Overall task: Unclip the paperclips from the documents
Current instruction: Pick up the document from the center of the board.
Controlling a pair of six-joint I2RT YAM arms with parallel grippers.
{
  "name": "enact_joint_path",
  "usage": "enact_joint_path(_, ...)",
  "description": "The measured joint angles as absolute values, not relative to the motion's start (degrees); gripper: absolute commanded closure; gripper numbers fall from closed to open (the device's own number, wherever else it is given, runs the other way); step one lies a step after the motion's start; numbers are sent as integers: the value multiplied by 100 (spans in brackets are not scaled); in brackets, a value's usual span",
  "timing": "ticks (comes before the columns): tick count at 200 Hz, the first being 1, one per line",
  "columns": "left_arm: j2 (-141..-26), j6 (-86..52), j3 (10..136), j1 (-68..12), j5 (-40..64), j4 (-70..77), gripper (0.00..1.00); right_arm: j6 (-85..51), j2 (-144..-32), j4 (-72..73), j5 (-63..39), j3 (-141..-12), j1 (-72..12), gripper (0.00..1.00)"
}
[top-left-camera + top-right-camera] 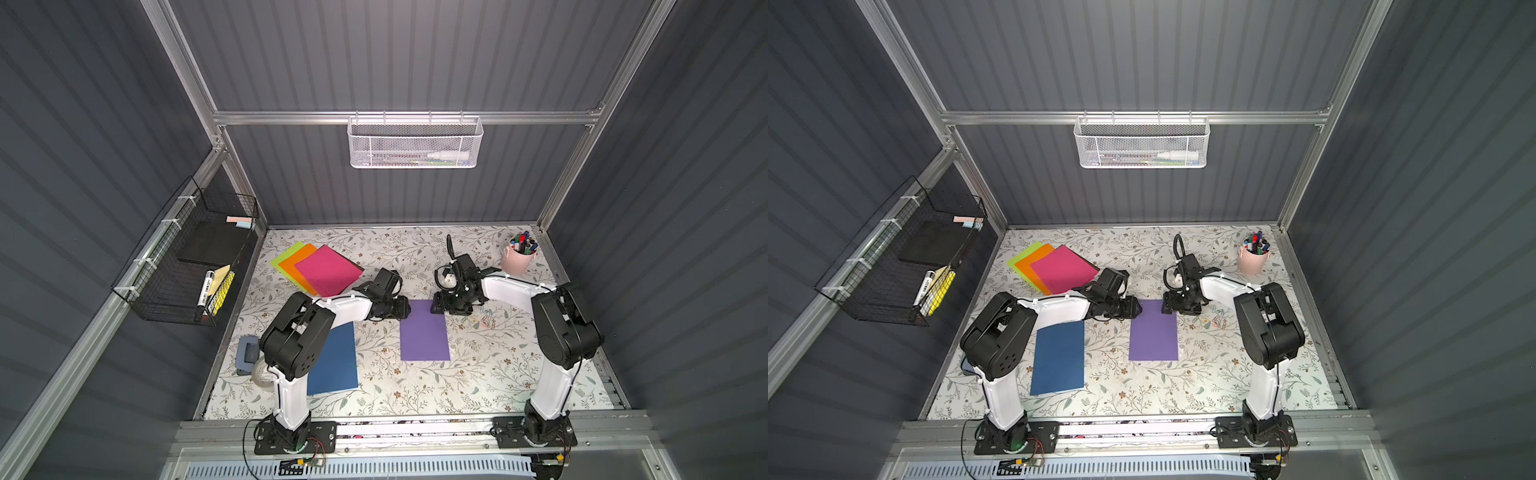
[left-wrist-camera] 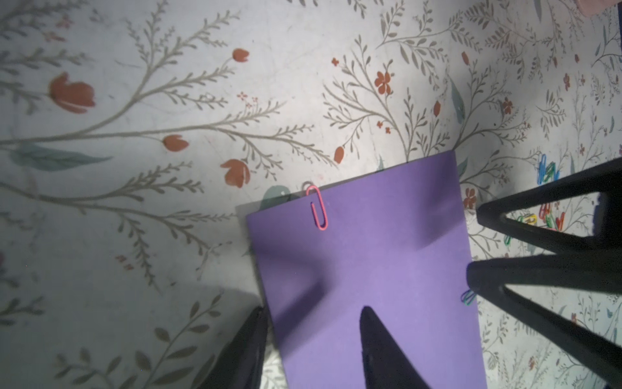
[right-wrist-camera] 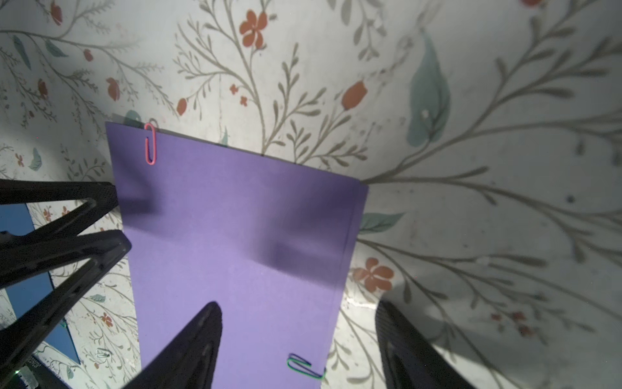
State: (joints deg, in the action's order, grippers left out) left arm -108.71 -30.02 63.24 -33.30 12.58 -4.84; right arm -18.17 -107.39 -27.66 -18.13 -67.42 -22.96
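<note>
Leans over purple sheet (image 1: 424, 332) with left gripper (image 2: 313, 310) and right gripper (image 3: 298, 304) spread; pink paperclip (image 2: 317, 208) on far edge, green paperclip (image 3: 304, 367) on right edge.

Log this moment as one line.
purple paper: flat, two clips on | pink clip: short edge | green clip: long edge | left gripper: open, straddling paper edge | right gripper: open, straddling long edge

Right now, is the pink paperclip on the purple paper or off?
On: the pink paperclip straddles an edge of the purple paper in both wrist views.
</note>
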Motion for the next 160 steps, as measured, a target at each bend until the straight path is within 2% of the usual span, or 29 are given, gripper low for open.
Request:
enact_joint_path(43, -10945, -2980, 6388, -3328, 1262, -478, 61, -1828, -10947, -2585, -2231, -6917, -2303, 26)
enact_joint_path(132, -11069, -2888, 6410, -3328, 1313, -193, 63, -2060, -11069, -2010, -2930, -6847, -2364, 23)
enact_joint_path(143, -11085, -2888, 6407, -3328, 1343, -141, 63, -2075, -11091, -1933, -3006, -6847, -2401, 25)
enact_joint_path(160, -11096, -2888, 6407, -3328, 1372, -95, 64, -2102, -11135, -1859, -3096, -6845, -2440, 35)
